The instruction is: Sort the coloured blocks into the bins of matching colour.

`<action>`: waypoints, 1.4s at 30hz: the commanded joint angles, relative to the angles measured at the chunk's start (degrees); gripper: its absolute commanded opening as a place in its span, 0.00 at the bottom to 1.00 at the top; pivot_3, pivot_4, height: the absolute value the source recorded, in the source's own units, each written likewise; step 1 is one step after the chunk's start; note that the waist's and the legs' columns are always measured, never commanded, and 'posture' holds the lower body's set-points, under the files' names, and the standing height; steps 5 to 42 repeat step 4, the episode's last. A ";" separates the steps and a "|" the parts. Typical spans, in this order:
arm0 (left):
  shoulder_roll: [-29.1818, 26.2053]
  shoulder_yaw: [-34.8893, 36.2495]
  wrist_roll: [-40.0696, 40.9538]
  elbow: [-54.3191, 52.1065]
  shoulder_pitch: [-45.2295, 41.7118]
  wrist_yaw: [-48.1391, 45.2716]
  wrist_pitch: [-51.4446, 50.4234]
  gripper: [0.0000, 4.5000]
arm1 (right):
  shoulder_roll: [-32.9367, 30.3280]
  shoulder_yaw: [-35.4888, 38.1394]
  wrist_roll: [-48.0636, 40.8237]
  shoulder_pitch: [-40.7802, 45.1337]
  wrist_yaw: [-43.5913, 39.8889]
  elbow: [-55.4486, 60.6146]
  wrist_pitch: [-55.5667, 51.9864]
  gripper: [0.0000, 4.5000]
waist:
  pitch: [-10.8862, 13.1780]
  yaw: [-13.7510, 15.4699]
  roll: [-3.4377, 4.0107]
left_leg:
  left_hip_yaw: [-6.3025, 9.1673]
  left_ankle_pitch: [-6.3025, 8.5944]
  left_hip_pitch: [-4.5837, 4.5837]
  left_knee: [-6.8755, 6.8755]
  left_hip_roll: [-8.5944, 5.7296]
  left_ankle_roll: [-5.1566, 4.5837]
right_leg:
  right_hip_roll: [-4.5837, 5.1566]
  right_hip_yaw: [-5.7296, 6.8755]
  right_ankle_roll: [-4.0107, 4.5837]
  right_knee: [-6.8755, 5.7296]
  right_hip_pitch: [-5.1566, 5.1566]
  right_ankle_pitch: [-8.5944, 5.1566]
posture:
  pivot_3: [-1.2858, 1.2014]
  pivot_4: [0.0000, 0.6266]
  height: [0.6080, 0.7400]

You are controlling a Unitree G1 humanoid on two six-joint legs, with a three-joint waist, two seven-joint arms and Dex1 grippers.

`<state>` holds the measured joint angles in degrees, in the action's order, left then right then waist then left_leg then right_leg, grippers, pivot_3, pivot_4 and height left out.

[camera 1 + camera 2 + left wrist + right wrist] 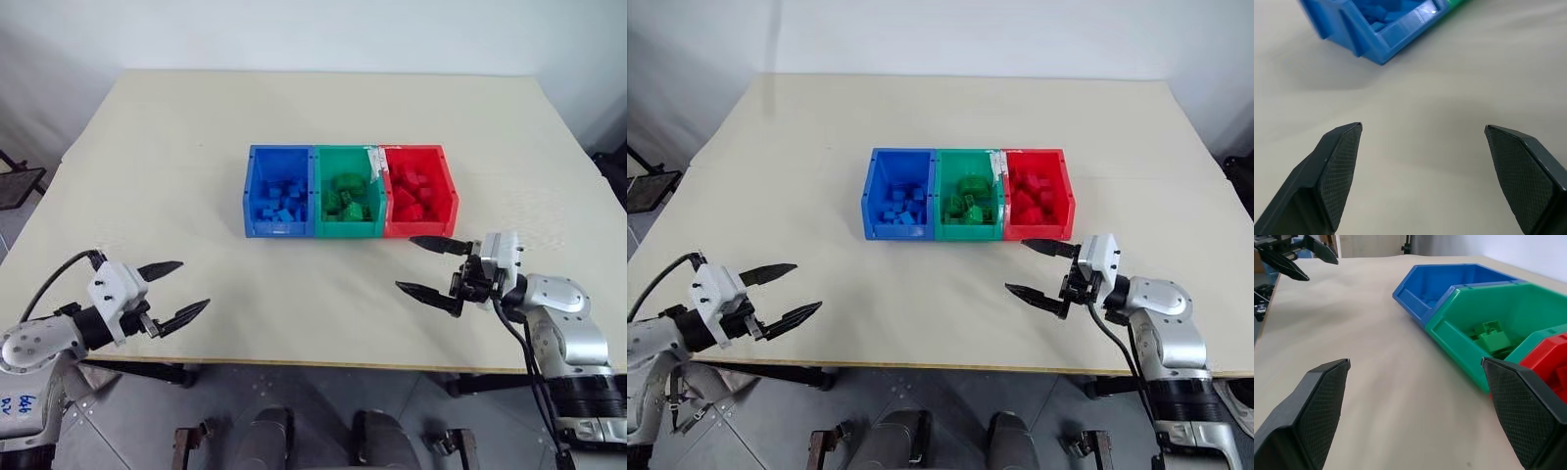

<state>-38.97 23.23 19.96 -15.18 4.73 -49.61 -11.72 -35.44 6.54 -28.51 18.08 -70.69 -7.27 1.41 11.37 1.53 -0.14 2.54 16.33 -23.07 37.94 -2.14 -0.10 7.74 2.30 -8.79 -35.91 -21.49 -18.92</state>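
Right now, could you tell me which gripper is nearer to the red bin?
Right. The right gripper hovers open just in front of the red bin. The left gripper, also open, hangs near the table's front edge, beyond the blue bin's side.

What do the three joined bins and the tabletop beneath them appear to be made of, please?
The bins look like moulded plastic with a smooth, slightly glossy finish: the blue bin's rim catches a bright highlight in the left wrist view, and the walls are uniform in colour. The tabletop is a matte, pale beige sheet, possibly laminate or painted board; its even, non-reflective surface leaves that open.
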 commanded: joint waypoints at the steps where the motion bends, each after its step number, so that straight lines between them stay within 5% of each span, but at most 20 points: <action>1: 0.82 0.73 1.50 -3.00 -1.86 3.99 -1.49 0.95 | 0.32 1.73 -0.25 0.17 0.29 -0.83 1.71 1.00 | 0.00 -0.15 0.00 | -0.02 0.00 0.00 0.00 -0.01 0.01 | 0.00 -0.01 0.00 -0.01 -0.01 0.00 | 0.52 0.24 1.00; 42: 1.73 -0.28 1.54 -2.40 -3.24 5.68 -1.95 0.95 | 0.48 2.50 -0.19 -0.40 1.22 -0.96 2.25 1.00 | 0.00 -0.29 0.01 | -0.07 0.01 0.00 -0.01 0.01 0.02 | -0.05 -0.02 0.00 -0.03 -0.04 0.00 | 0.52 0.24 1.00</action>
